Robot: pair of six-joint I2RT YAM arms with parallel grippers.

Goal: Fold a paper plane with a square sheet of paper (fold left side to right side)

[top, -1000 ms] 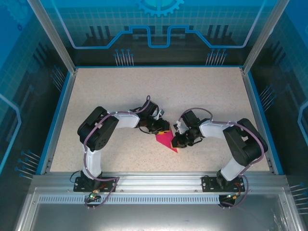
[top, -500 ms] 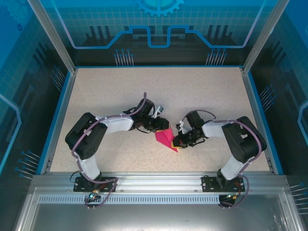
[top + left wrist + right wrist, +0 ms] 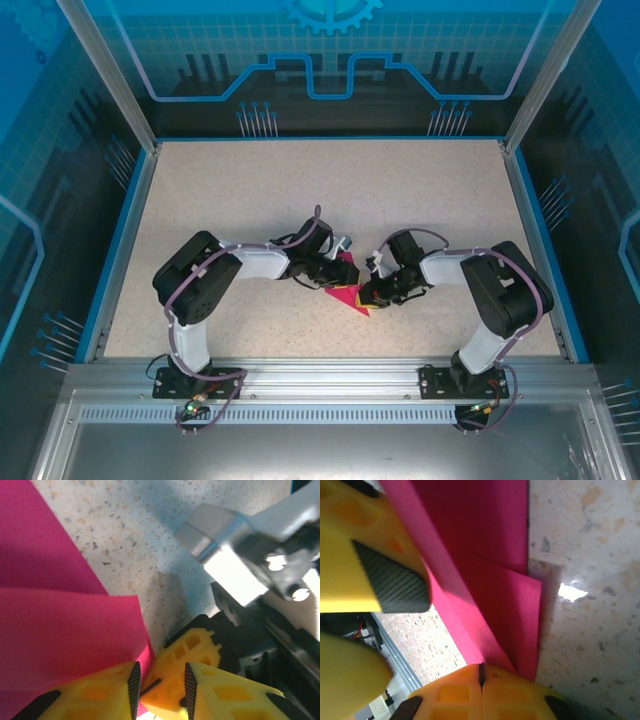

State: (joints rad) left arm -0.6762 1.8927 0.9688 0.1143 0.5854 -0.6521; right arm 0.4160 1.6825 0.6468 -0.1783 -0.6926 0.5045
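Left tool has its jaws apart with a clear gap, nothing pinched. A raised flap of the square sheet of paper only leans on its outer finger. Right tool is closed tight on the sheet's corner, paper coming straight out of the seam. In the top view the sheet lies partly folded just 6 o'clock of the middle of the desk, with the left tool at its 11 o'clock edge and the right tool at its 4 o'clock edge. Main risk, as I judge it: the flap is unclamped, so it could slip off the finger and spring back, or land skewed and give a crooked crease. Second risk: the fingers of both tools are nearly touching, so any push across could knock them together. Third: if the right tool pulls while pinching, the thin paper could tear or drag along the desk.
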